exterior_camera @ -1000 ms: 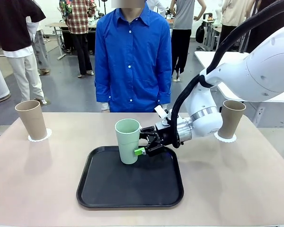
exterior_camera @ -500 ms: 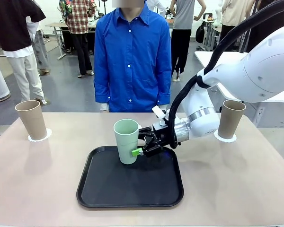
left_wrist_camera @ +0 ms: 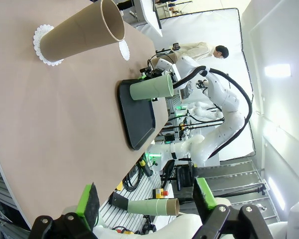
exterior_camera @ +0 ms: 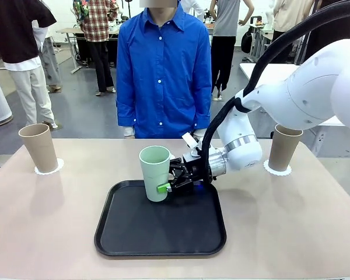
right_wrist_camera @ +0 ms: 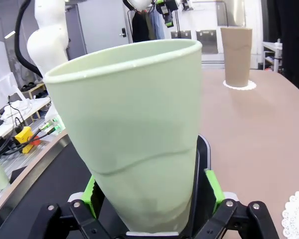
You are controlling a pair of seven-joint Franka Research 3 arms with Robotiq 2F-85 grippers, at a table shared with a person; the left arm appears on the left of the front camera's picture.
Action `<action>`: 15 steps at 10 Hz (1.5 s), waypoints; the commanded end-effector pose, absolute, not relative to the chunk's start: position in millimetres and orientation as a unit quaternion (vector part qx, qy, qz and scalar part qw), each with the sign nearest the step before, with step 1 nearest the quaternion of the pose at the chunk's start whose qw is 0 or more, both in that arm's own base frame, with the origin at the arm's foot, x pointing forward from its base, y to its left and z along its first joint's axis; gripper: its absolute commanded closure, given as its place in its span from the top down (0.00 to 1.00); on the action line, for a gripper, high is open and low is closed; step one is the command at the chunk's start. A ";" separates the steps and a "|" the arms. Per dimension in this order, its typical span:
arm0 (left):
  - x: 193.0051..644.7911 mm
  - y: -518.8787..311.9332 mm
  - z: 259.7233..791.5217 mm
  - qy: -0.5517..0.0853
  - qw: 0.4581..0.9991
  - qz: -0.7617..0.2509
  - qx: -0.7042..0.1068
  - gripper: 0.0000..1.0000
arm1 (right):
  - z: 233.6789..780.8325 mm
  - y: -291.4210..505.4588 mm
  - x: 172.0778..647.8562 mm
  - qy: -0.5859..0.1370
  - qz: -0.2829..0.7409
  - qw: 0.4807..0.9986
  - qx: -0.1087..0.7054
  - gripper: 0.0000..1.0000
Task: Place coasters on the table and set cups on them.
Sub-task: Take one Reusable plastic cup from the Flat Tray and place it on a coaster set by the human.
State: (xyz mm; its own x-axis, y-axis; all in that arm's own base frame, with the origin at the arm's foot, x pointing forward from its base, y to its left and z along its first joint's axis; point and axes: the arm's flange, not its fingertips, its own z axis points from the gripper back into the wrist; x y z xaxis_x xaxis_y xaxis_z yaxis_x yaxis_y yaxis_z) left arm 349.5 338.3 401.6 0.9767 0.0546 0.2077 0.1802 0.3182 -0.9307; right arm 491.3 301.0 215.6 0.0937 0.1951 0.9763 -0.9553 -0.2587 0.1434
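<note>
1. front view: the right pincer (exterior_camera: 165, 183) stands with its jaws around the lower part of the mint cup (exterior_camera: 155, 172), which is over the far edge of the black tray (exterior_camera: 161, 220) on the tabletop (exterior_camera: 46, 221).
2. left wrist view: the left pincer (left_wrist_camera: 147, 201) is released and grasps nothing; far ahead a tan cup (left_wrist_camera: 82, 34) sits on a coaster (left_wrist_camera: 42, 44).
3. right wrist view: green pads (right_wrist_camera: 212, 190) flank the mint cup's base; whether they press it i cannot tell. an empty coaster (right_wrist_camera: 298, 215) lies right of the pincer.

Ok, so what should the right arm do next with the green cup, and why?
Probably close the right gripper on the mint cup. Its pads flank the cup's lower half with a slight gap on one side, so the jaws look open, and the cup stands tilted in the tray. An empty coaster waits on the table nearby.
</note>
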 end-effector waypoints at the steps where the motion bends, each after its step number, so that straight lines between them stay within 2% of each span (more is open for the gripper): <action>1: 347.6 337.9 403.4 -0.102 0.807 -0.037 -0.581 1.00 | 212.2 313.7 496.9 -0.342 0.574 0.499 0.552 1.00; 5: 347.6 337.9 403.4 -0.102 0.807 -0.037 -0.581 1.00 | 210.1 320.9 495.5 -0.334 0.576 0.495 0.558 1.00; 6: 347.6 337.9 403.4 -0.102 0.807 -0.037 -0.581 1.00 | 210.4 321.3 496.7 -0.339 0.584 0.483 0.558 0.74; 7: 347.6 337.9 403.4 -0.102 0.807 -0.037 -0.581 1.00 | 209.8 320.9 496.6 -0.335 0.583 0.485 0.558 0.40; 8: 347.6 337.9 403.4 -0.102 0.807 -0.037 -0.581 1.00 | 208.6 319.7 495.5 -0.335 0.583 0.486 0.559 0.14; 9: 347.6 337.9 403.4 -0.102 0.807 -0.037 -0.581 1.00 | 209.3 320.1 495.9 -0.337 0.582 0.486 0.558 0.00; 11: 347.6 337.9 403.4 -0.102 0.807 -0.037 -0.581 1.00 | 217.0 317.9 487.9 -0.341 0.577 0.489 0.558 0.00; 12: 347.6 337.9 403.4 -0.102 0.807 -0.037 -0.581 1.00 | 229.7 317.1 475.3 -0.335 0.572 0.489 0.567 0.69; 15: 347.6 337.9 403.4 -0.102 0.807 -0.037 -0.581 1.00 | 290.8 309.2 453.2 -0.364 0.579 0.472 0.556 0.69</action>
State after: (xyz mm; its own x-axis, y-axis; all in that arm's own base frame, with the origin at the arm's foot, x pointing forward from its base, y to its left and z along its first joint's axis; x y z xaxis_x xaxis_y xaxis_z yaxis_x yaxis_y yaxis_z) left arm 349.5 338.3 401.6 0.9767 0.0546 0.2076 0.1801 0.3181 -0.9308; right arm 467.1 316.4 264.9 0.0521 0.1625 0.9853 -0.9422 -0.3189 0.1024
